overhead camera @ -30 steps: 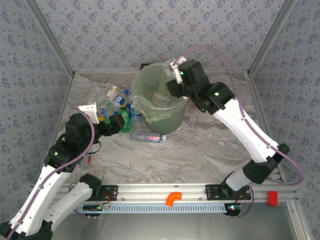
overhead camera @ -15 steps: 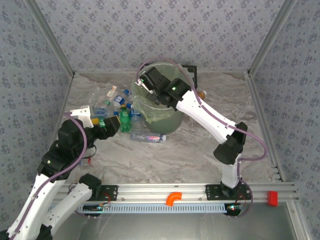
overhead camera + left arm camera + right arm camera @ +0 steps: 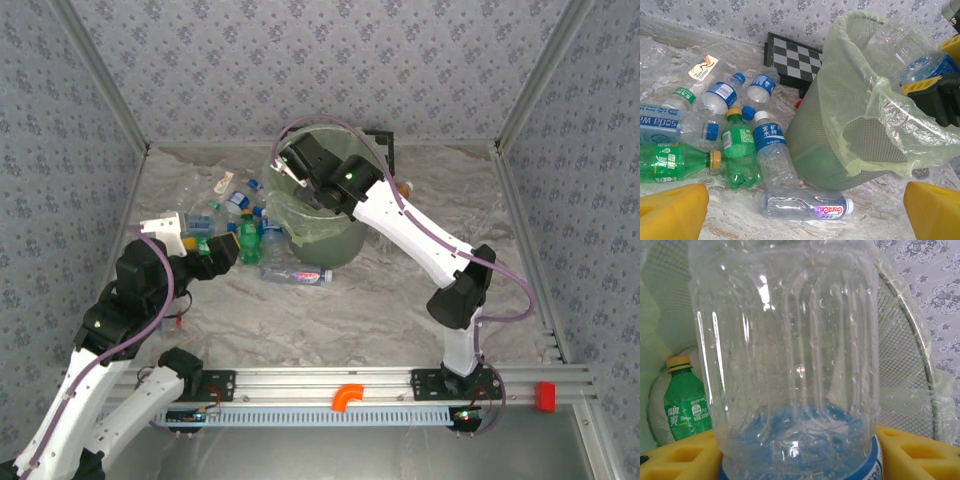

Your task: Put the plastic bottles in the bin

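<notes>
Hovering over the bin (image 3: 840, 145), the right tool (image 3: 292, 165) has a clear bottle (image 3: 790, 340) with a blue label between its yellow pads (image 3: 675, 457), one pad against each side as far as I can see. The bottle hangs inside the ring of the rim, above the liner bag. So this is the drop step for that one, I reckon: the pads only need to let go so it falls straight in, then the arm lifts clear without snagging the thin bag. Down in the bin lies one green bottle (image 3: 685, 400) with a yellow cap.

Across the way, the left tool (image 3: 804, 210) is spread wide with nothing in it, high over the bench (image 3: 400, 300) and facing the heap just left of the bin. Nearest to it is a green bottle with a yellow cap. My guess is that's the next pick, and it wants the tool brought down over its middle.

Counting: one bin, one bottle in the right tool, one I'm sure of inside. On the bench I make it about nine: a flat-lying green one (image 3: 675, 162), a second green one (image 3: 740, 155) beside it, the pink-label one, and six or so clear ones with blue or white labels. They overlap, so the tally is rough. One checkerboard (image 3: 795, 62) stands behind the bin
</notes>
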Robot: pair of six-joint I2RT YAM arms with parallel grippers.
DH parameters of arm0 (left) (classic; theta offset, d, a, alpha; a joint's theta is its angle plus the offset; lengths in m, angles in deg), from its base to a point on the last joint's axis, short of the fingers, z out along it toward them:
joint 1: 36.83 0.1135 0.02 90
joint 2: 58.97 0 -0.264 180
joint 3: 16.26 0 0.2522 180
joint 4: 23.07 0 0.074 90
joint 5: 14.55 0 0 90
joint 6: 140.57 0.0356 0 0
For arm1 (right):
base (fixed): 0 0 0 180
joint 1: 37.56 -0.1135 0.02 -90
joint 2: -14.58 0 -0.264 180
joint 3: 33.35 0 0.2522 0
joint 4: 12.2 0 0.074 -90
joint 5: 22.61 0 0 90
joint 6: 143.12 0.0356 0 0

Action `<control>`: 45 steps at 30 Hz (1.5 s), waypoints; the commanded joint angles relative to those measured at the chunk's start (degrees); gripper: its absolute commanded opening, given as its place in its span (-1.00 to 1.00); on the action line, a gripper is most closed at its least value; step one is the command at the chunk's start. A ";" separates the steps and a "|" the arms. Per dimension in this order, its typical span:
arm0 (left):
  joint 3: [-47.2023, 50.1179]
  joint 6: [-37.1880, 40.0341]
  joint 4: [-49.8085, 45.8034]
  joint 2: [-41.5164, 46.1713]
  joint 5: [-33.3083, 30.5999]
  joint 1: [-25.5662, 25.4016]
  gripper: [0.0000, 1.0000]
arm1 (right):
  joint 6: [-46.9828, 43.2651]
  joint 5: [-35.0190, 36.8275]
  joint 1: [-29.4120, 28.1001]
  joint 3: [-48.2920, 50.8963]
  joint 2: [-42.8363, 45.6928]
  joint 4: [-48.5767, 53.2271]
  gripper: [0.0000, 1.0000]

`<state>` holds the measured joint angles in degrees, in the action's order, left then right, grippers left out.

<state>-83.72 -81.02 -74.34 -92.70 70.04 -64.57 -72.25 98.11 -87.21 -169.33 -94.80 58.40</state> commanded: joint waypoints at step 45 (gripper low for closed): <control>1.62 -3.77 -3.46 1.29 -9.22 0.16 1.00 | 5.36 3.71 -15.83 30.67 26.10 -20.10 0.99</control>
<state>-82.97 -82.73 -75.52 -92.05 65.16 -64.57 -65.54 100.23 -100.25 -140.50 -68.97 42.69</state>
